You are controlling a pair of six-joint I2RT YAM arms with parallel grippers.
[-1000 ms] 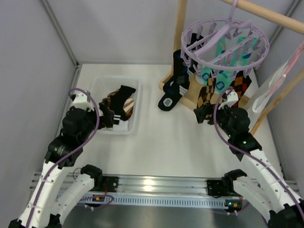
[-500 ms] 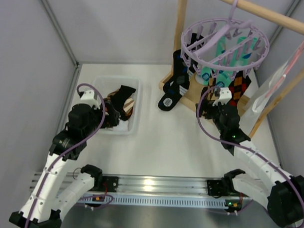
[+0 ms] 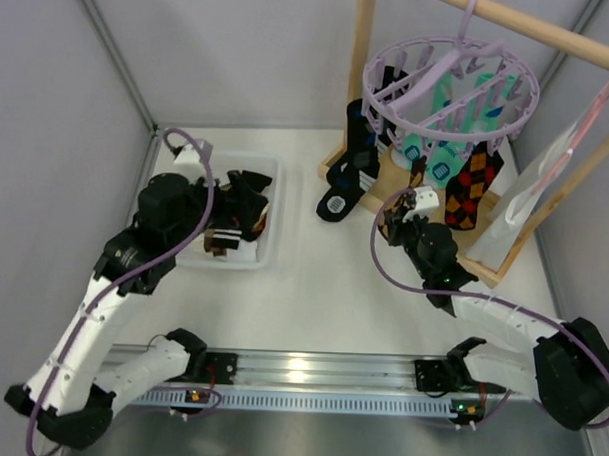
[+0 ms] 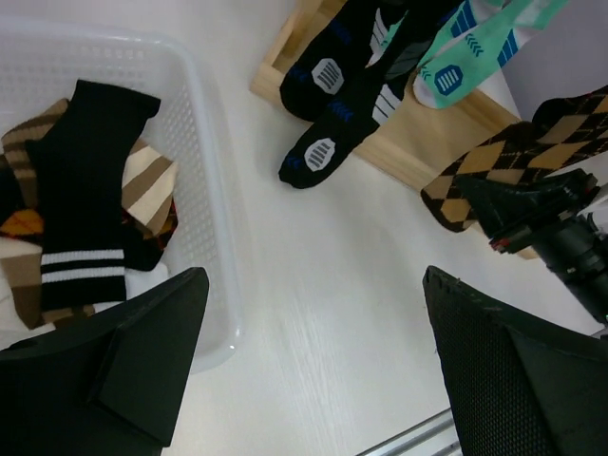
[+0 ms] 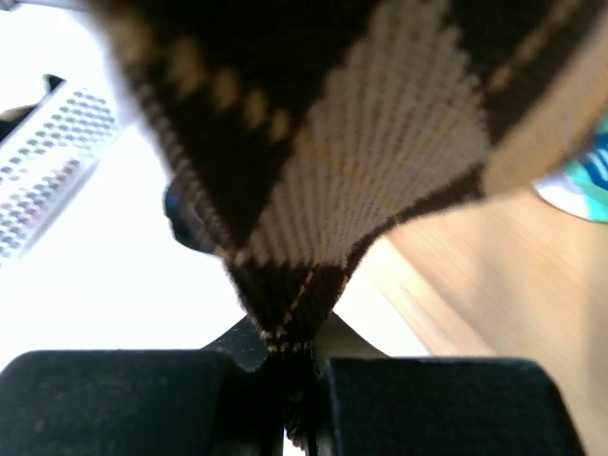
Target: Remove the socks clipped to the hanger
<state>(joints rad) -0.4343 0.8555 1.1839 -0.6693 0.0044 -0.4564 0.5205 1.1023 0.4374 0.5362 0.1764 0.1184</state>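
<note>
The lavender hanger hangs from the wooden rack with socks clipped round its ring: black socks, mint ones and an orange argyle sock. My right gripper is shut on the toe of a tan argyle sock, which still hangs from the hanger. My left gripper is open and holds nothing, hovering by the right rim of the white basket. In the left wrist view the black socks and the tan argyle sock show.
The basket holds a black sock with white stripes on brown and tan striped socks. The wooden rack post and its base stand behind the hanging socks. A white cloth or bag hangs at the far right.
My right gripper has moved left and under the tan argyle sock and has shut on its toe. The left arm has risen and swung back over the basket, still open.
</note>
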